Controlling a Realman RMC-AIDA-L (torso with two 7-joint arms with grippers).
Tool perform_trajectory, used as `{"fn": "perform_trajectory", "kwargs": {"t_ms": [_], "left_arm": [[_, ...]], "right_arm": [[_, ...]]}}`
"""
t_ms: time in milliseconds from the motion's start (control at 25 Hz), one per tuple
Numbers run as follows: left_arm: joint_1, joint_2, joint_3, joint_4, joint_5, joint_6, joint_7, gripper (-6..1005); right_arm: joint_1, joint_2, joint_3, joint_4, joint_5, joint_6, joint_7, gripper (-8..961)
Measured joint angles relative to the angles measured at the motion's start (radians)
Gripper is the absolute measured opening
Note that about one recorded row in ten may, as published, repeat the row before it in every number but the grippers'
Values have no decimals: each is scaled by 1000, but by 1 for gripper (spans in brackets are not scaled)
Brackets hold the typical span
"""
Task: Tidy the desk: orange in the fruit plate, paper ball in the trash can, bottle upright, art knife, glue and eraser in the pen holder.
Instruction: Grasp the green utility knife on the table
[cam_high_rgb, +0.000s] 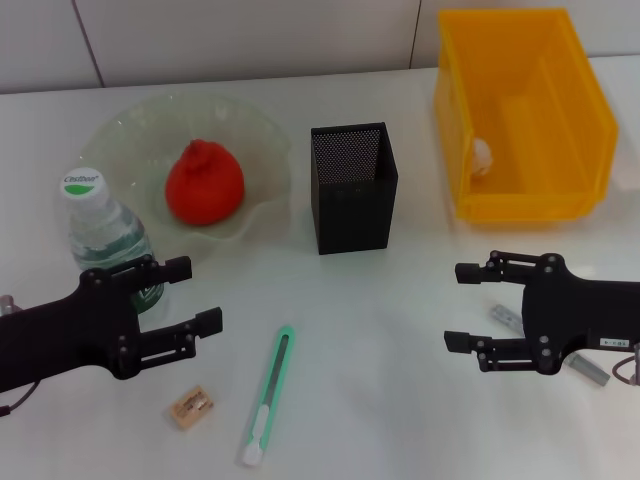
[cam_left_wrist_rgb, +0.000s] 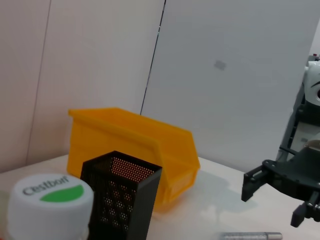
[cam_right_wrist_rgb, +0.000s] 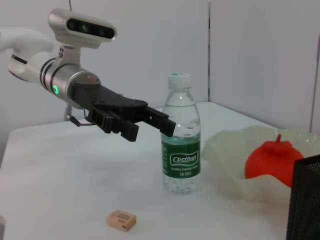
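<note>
1. Nearest on the tabletop (cam_high_rgb: 400, 330): eraser (cam_high_rgb: 190, 408), art knife (cam_high_rgb: 268, 395).
2. Left pincer (cam_high_rgb: 200, 295) and right pincer (cam_high_rgb: 462, 306): wide open, empty.
3. Glue (cam_high_rgb: 507, 318) lies by the right pincer.
4. Next, probably: stationery into pen holder (cam_high_rgb: 352, 187).

One orange (cam_high_rgb: 204, 184), one fruit plate (cam_high_rgb: 260, 140), one upright bottle (cam_high_rgb: 104, 238), one pen holder (cam_high_rgb: 352, 187), one yellow bin (cam_high_rgb: 522, 115). One art knife (cam_high_rgb: 268, 394), one eraser (cam_high_rgb: 190, 408), one paper ball (cam_high_rgb: 483, 155), one glue stick (cam_high_rgb: 508, 319). Two grippers: left gripper (cam_high_rgb: 200, 295) and right gripper (cam_high_rgb: 462, 306).
</note>
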Motion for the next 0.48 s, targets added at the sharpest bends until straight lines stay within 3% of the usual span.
{"fn": "perform_trajectory", "kwargs": {"t_ms": [200,360,480], "left_arm": [[21,-1,54,37,1,-43,-22,773],[103,2,218,244,8,-191,-152,773],[126,2,254,318,28,-211,-193,773]], "right_arm": [[4,0,25,9,-11,4,0,768],[10,0,39,16,-15,14,-1,768],[13,0,41,17,-15,19,-1,768]]}}
